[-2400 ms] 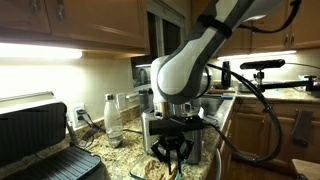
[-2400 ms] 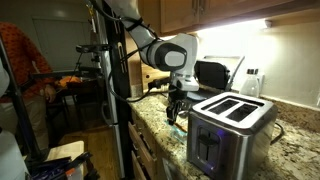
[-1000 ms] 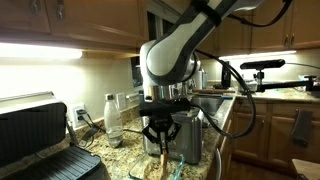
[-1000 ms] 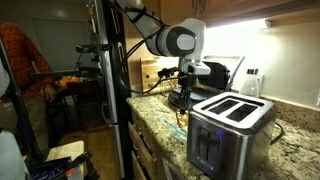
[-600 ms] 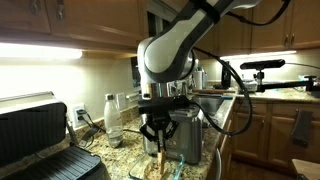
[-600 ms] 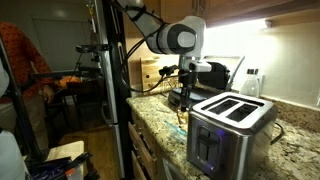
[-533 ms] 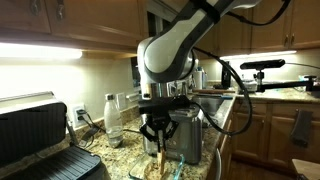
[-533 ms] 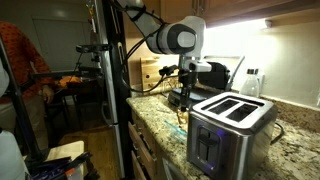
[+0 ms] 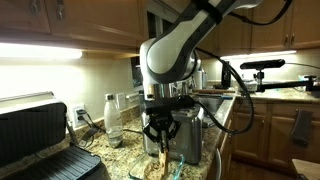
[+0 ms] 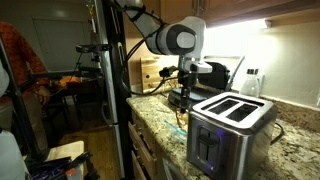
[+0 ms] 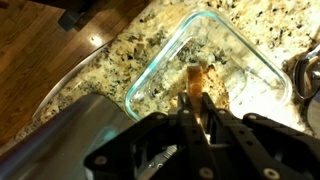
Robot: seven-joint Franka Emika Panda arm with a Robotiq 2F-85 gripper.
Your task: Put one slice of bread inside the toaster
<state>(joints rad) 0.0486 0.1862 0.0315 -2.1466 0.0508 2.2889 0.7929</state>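
- Slice of bread (image 11: 195, 76): held upright, edge-on, over the glass container (image 11: 262, 72), near the toaster (image 10: 232, 128).
- Gripper (image 11: 197, 98): fingers pinching the slice.
- Container rests on the granite countertop (image 11: 128, 45).

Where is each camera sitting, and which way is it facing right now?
Exterior view: above the counter by the grill, facing the arm and gripper, toaster behind them.
Exterior view: near the toaster, facing the arm and gripper, grill behind.
Wrist view: looking down past the gripper at the bread it holds over a glass dish.
Shared: all show the gripper; both exterior views show toaster and grill.
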